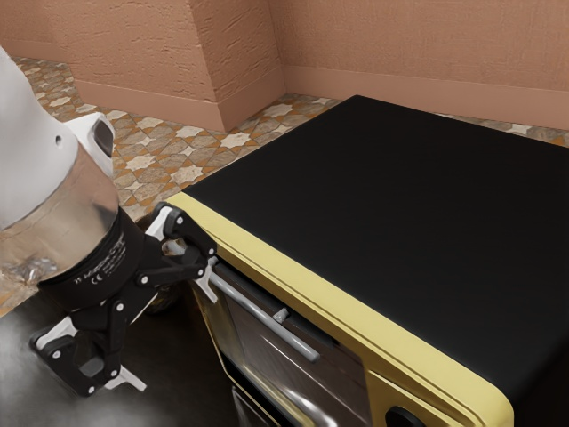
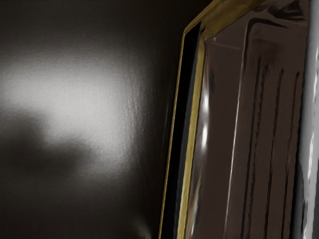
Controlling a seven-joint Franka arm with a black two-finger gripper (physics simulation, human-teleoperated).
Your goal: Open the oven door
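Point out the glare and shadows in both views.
Wrist view: broad white glare on the dark tabletop, cut by a soft shadow, possibly the claw's; bright streaks on the oven door's handle. Exterior view: hazy sheen on the tabletop, bright highlights low on the door's window, the oven's black top nearly glare-free.

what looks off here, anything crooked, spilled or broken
Nothing really stands out. The oven shows no visible damage, and its handle runs straight along the front. The pale patch on the dark surface beside the oven looks like glare, probably not a spill.
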